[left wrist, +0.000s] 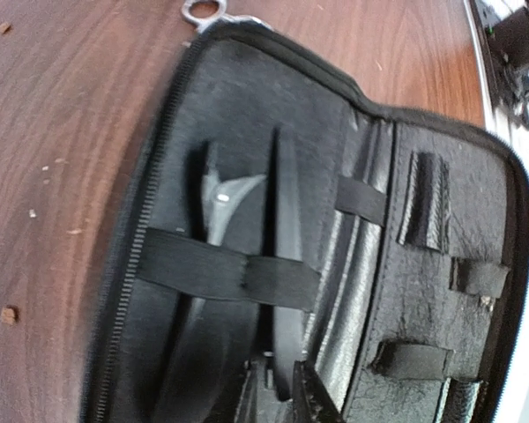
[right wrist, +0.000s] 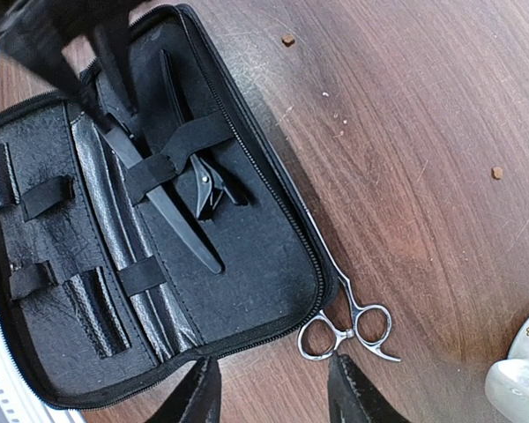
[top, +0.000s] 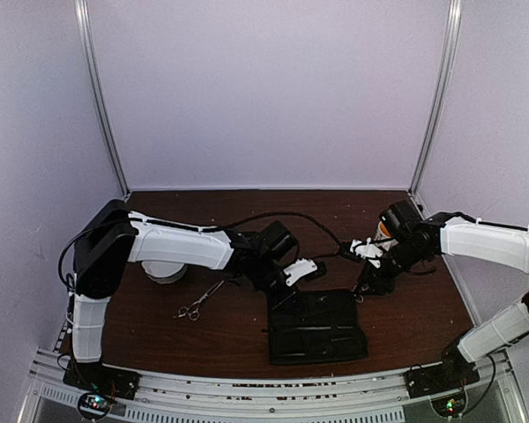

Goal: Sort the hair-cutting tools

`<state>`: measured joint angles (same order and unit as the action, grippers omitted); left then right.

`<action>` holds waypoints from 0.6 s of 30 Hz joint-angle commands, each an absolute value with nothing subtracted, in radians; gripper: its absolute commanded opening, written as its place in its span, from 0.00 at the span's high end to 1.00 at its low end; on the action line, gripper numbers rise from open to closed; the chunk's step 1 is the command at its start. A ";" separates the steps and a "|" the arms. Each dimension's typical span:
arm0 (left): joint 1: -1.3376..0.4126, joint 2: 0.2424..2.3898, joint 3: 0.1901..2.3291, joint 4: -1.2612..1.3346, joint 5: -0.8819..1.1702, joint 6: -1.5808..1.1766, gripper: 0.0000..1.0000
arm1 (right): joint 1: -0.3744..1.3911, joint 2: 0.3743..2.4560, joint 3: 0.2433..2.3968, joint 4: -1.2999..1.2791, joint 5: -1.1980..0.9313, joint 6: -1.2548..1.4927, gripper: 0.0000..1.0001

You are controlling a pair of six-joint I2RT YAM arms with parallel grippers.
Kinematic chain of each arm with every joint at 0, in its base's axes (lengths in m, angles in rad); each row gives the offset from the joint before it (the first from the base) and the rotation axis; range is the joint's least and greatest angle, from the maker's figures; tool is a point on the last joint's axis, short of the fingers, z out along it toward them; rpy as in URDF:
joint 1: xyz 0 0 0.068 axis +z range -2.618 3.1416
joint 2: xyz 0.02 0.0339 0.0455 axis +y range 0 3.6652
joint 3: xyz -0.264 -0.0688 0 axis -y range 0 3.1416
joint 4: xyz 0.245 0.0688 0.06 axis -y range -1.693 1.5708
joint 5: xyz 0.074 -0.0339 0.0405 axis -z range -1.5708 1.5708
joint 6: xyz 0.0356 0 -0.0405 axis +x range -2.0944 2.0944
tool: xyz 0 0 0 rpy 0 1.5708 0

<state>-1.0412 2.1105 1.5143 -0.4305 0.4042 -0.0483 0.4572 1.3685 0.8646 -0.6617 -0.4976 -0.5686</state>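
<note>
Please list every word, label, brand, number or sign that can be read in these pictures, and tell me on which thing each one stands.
None can be read in any view.
black zip case: plain, no lettering shows.
silver scissors: no mark legible.
white object at the frame edge: a tiny flower-like motif, no letters.

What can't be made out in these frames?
Left fingers: left wrist view, cut by bottom edge; grip unclear.
Scissors: right wrist view, blades run under the case edge.
Bowl: top view, mostly beneath the left arm.
</note>
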 commanded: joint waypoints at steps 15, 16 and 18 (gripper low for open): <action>-1.000 2.022 1.387 -0.280 0.470 -0.138 0.57 | 0.446 1.371 0.862 -0.658 -0.509 -0.566 0.57; -1.002 2.015 1.379 -0.273 0.462 -0.141 0.57 | 0.446 1.371 0.861 -0.658 -0.509 -0.566 0.57; -1.012 2.012 1.366 -0.264 0.457 -0.141 0.56 | 0.446 1.369 0.861 -0.657 -0.509 -0.566 0.57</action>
<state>-0.9958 2.0598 1.3945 -0.3363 0.4732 -0.1242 0.4530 1.3689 0.8646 -0.6613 -0.4980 -0.5690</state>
